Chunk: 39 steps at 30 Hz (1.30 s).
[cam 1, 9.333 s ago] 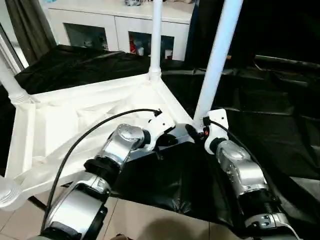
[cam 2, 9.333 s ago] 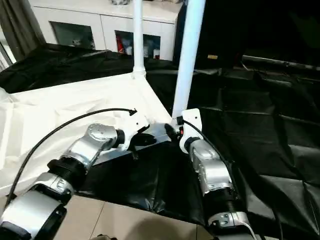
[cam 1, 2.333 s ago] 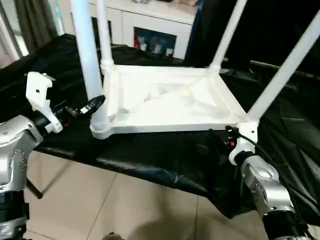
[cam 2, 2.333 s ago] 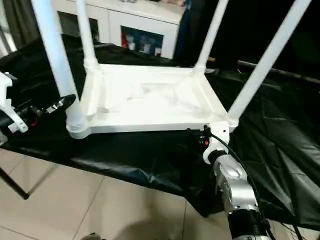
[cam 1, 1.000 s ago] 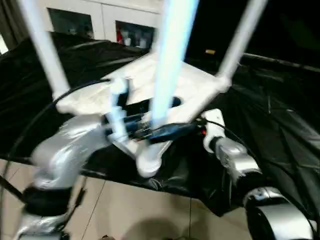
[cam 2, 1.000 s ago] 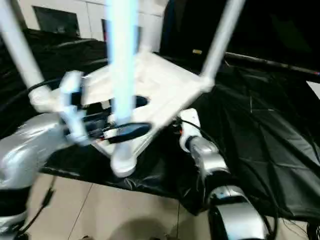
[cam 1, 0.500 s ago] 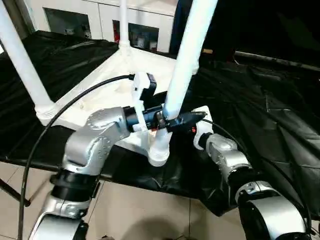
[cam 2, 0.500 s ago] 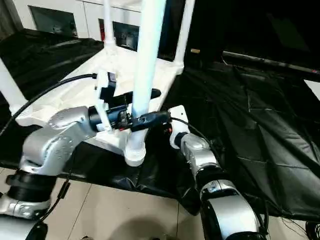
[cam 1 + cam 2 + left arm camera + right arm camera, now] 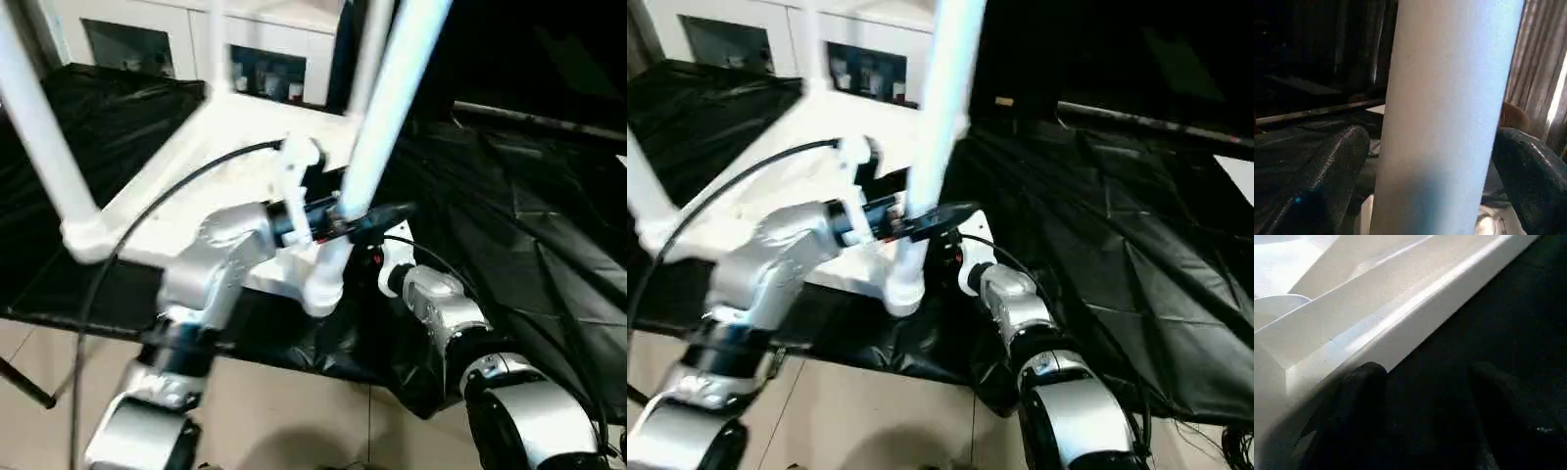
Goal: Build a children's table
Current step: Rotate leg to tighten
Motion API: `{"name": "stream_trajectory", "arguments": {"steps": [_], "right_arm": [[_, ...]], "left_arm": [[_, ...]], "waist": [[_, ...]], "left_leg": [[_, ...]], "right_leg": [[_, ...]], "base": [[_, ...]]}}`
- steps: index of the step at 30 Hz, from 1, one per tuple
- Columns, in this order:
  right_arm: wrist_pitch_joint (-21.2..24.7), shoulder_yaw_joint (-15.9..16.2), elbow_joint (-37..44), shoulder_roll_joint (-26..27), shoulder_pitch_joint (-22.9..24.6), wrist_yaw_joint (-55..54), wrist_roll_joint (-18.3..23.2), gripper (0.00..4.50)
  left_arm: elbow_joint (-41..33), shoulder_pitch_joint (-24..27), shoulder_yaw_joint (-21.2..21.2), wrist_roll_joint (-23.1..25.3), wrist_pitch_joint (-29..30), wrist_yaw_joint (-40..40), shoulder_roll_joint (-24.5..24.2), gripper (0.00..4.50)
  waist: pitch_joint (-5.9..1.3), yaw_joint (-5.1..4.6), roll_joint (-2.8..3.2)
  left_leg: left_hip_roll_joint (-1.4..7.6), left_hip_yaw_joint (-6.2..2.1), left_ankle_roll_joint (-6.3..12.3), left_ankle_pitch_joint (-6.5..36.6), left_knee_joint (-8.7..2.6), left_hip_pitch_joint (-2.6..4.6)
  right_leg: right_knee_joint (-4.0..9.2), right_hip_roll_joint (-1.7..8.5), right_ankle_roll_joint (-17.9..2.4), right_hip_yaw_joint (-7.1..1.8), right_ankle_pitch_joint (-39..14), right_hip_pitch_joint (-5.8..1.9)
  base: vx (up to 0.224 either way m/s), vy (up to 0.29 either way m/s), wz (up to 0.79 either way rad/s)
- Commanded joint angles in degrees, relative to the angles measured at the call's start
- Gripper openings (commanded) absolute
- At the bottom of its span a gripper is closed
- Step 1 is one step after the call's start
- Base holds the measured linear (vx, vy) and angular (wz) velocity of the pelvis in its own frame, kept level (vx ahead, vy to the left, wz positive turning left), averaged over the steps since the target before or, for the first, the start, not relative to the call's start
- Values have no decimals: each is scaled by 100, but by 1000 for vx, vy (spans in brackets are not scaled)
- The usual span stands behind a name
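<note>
The children's table lies upside down on black cloth, its white underside [image 9: 186, 176] facing up with legs standing in the corner sockets. My left gripper [image 9: 358, 217] is open around the near leg [image 9: 392, 98], just above its socket [image 9: 323, 289]. In the left wrist view that leg [image 9: 1449, 98] stands between the two black fingers [image 9: 1327, 181] of my left gripper [image 9: 1430, 139]. My right gripper [image 9: 377, 257] is open and low beside the same corner. In the right wrist view one finger [image 9: 1364, 396] sits against the table's rim [image 9: 1400, 328].
A white cabinet with glass doors [image 9: 245, 59] stands behind the work surface. Black cloth [image 9: 509, 196] covers the surface and hangs over its near edge above a tiled floor [image 9: 284, 421]. A black cable [image 9: 127, 250] loops over my left forearm. Another leg [image 9: 39, 127] rises at the far left.
My left gripper swung in and came around the near leg a second ago. Since then it and that corner have drifted slightly right and away. The right gripper has held its place.
</note>
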State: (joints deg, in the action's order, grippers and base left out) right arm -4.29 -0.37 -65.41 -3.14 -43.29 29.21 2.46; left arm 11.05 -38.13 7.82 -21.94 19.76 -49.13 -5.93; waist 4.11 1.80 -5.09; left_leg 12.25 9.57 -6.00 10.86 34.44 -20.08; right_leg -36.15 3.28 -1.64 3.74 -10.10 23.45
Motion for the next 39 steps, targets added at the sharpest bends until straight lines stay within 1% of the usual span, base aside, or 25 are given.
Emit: {"name": "stream_trajectory", "arguments": {"steps": [1,3,4,5,7,8,9,10,11,12,14,16,17,19,20,21,22,23,26,28,29,30,32,34,39], "right_arm": [[-142,335,-3,608,-212,340,-88,319],[-200,289,-1,552,-215,206,-91,319],[-291,179,13,431,-216,-9,-65,319],[-322,70,34,336,-216,-106,-23,319],[-329,-82,137,180,-186,-84,76,319],[-322,-142,240,80,-149,27,140,319],[-309,-178,338,0,-111,143,194,319],[-276,-202,483,-98,-50,282,244,319],[-235,-213,643,-194,24,435,292,319],[-166,-197,876,-317,144,662,337,319],[-115,-141,1079,-420,261,854,336,319],[102,128,1898,-825,762,1492,284,319],[127,160,1992,-873,820,1559,276,319],[211,250,2312,-1069,1028,1779,233,319],[235,283,2448,-1175,1120,1874,207,319],[296,334,2658,-1327,1252,2018,184,319],[380,403,2915,-1503,1408,2196,171,319],[382,404,2919,-1505,1410,2199,171,319],[622,580,3619,-1888,1743,2615,149,319],[817,651,3979,-2041,1882,2791,197,319],[817,651,3979,-2041,1882,2791,197,319],[902,689,4158,-2123,1948,2896,226,319],[1072,726,4423,-2219,2037,3007,285,319],[1210,757,4595,-2310,2068,3180,374,319],[1353,819,4818,-2401,2134,3359,430,319]], "left_arm": [[154,-214,494,219,-167,86,275,447],[245,-206,474,362,-283,173,223,447],[407,-197,449,612,-503,296,97,447],[491,-179,425,728,-611,306,6,447],[528,-116,393,830,-708,245,-159,447],[503,-58,357,820,-719,163,-255,447],[470,-10,326,795,-745,77,-324,447],[405,52,283,728,-720,-40,-400,447],[324,118,246,637,-661,-179,-465,447],[203,214,220,499,-547,-391,-557,447],[134,290,226,441,-517,-550,-647,447],[-10,508,426,436,-350,-1172,-1167,447],[-23,531,455,448,-343,-1238,-1234,447],[-91,615,588,492,-268,-1532,-1536,447],[-47,626,659,593,-254,-1625,-1693,447],[65,624,757,788,-323,-1740,-1895,447],[243,603,867,1069,-508,-1827,-2102,447],[246,603,869,1073,-511,-1828,-2105,447],[817,376,1092,1712,-971,-1717,-2354,411],[1091,257,1206,1926,-1192,-1626,-2396,398],[1091,257,1206,1926,-1192,-1626,-2396,376],[1205,209,1287,2002,-1241,-1642,-2428,376],[1335,151,1409,2096,-1262,-1703,-2487,368],[1525,67,1486,2165,-1274,-1729,-2477,333],[1771,-2,1537,2272,-1389,-1796,-2467,303]], "waist": [[-429,67,150],[-428,65,152],[-432,67,154],[-435,64,178],[-445,68,174],[-468,88,187],[-480,93,234],[-482,90,204],[-491,119,242],[-475,128,257],[-472,173,254],[-448,210,268],[-436,235,319],[-421,214,320],[-423,216,369],[-419,217,378],[-407,221,357],[-395,218,345],[-392,222,320],[-398,232,326],[-400,235,306],[-405,236,314],[-420,231,314],[-423,237,333],[-441,254,325]], "left_leg": [[89,-15,2,1206,-417,-56],[93,-5,24,1225,-412,-28],[95,-7,37,1199,-414,-32],[92,-4,41,1198,-412,-25],[88,-3,67,1177,-409,-20],[96,-1,83,1045,-397,-11],[86,-1,105,932,-384,-24],[85,18,191,795,-374,-39],[83,24,286,651,-359,-39],[92,32,355,596,-362,-45],[88,44,403,587,-358,-38],[94,46,342,773,-377,-13],[100,37,305,929,-396,18],[83,41,183,1128,-412,24],[76,36,142,1146,-405,27],[72,41,127,1194,-405,39],[69,43,134,1242,-402,45],[60,30,163,1240,-415,19],[50,22,172,1178,-405,6],[47,17,172,1124,-406,0],[46,15,187,1101,-401,-5],[49,8,189,1042,-407,-28],[56,12,199,1003,-394,-20],[54,14,228,941,-387,-29],[57,13,249,832,-376,-40]], "right_leg": [[464,426,-1074,-269,-1545,-343],[469,416,-1112,-269,-1437,-321],[460,420,-1140,-268,-1371,-333],[459,410,-1149,-268,-1317,-325],[446,410,-1176,-269,-1231,-331],[414,418,-1224,-278,-979,-354],[368,410,-1287,-283,-730,-361],[351,399,-1403,-284,-389,-363],[314,401,-1494,-286,-119,-371],[312,397,-1556,-287,3,-370],[319,394,-1562,-287,-19,-376],[356,399,-1479,-286,-369,-366],[400,386,-1378,-281,-575,-352],[434,379,-1302,-291,-971,-344],[433,382,-1305,-291,-1043,-339],[458,368,-1277,-288,-1124,-332],[471,366,-1225,-294,-1254,-320],[493,355,-1155,-291,-1348,-344],[533,367,-857,-293,-1809,-339],[540,373,-783,-290,-1893,-341],[546,373,-776,-287,-1893,-339],[531,379,-804,-279,-1842,-344],[512,387,-863,-284,-1715,-335],[495,381,-958,-285,-1489,-342],[460,392,-1058,-285,-1194,-365]], "base": [[0,0,0],[0,0,0],[0,0,0],[0,0,0],[0,0,0],[0,0,0],[0,0,0],[0,0,0],[0,0,0],[0,0,0],[0,0,0],[0,0,0],[0,0,0],[0,0,0],[0,0,0],[0,0,0],[0,0,0],[0,0,0],[0,0,0],[0,0,0],[0,0,0],[0,0,0],[0,0,0],[0,0,0],[0,0,0]]}}
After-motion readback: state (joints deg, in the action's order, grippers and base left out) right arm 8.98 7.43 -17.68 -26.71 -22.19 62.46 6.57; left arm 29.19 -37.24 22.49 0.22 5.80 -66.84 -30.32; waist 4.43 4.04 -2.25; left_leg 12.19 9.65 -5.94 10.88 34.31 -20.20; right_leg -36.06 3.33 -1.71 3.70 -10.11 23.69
